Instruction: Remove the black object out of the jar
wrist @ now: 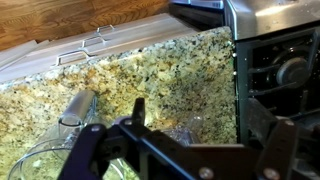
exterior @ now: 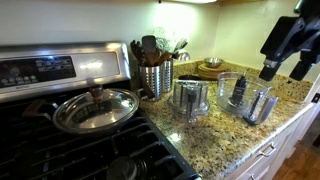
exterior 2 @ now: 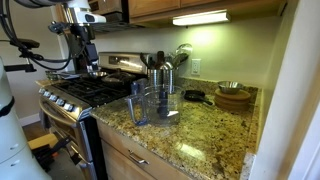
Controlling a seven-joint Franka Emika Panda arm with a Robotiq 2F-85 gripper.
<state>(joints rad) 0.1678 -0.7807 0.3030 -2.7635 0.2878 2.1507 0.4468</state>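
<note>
Wrist view: the gripper [wrist: 180,140] has its fingers spread wide apart and holds nothing. It hangs over the speckled counter [wrist: 150,70], with the rim of a clear jar [wrist: 55,150] at lower left and the stove [wrist: 280,70] at right.

In an exterior view the gripper [exterior: 284,70] hovers above and just beside the jar [exterior: 243,95], not touching it. The black object [exterior: 240,92] stands inside the jar, which sits on the counter [exterior: 225,140] near its front edge. Another clear piece [exterior: 190,98] stands beside it. Further along are a utensil holder [exterior: 152,78] and a lidded pan [exterior: 95,108] on the stove [exterior: 60,140].
</note>
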